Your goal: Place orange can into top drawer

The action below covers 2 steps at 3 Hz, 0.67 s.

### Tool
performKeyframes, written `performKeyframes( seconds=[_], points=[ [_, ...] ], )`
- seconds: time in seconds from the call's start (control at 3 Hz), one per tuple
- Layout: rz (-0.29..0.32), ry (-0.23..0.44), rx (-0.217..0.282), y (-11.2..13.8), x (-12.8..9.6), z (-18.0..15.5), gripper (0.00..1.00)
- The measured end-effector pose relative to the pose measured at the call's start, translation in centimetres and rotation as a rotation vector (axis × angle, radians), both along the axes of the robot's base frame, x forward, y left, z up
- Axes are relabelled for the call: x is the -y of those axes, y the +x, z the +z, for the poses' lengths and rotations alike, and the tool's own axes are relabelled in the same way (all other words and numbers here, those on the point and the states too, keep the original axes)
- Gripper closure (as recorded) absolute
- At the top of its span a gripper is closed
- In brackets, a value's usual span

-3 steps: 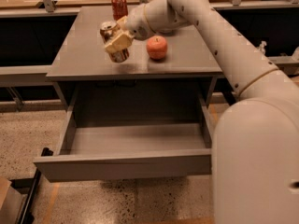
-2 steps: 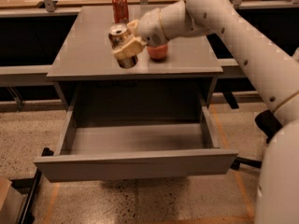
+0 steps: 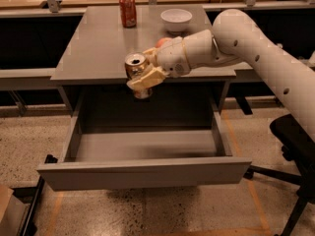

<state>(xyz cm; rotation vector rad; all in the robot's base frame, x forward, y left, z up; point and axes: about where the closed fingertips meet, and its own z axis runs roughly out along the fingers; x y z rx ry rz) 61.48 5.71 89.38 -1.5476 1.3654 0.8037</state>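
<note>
I am clamping the orange can [image 3: 135,63] in my gripper [image 3: 144,73]. A second ago it was hanging over the table [image 3: 93,48]; now it is clearing the near edge, above the open top drawer [image 3: 147,173], so lowering is likely coming next.

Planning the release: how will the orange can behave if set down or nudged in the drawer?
Shiny and round, the orange can may slip in the gripper holding it over the top drawer. Tall, narrow: probably tips, then rolls.
</note>
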Motion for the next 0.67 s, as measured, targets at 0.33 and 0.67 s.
performKeyframes(
  seconds=[0.33, 0.67],
  points=[
    [0.045, -0.041, -0.024, -0.7, -0.7, -1.5, 1.00],
    [0.058, -0.048, -0.064, -2.6, -0.5, -3.9, 1.00]
  ],
)
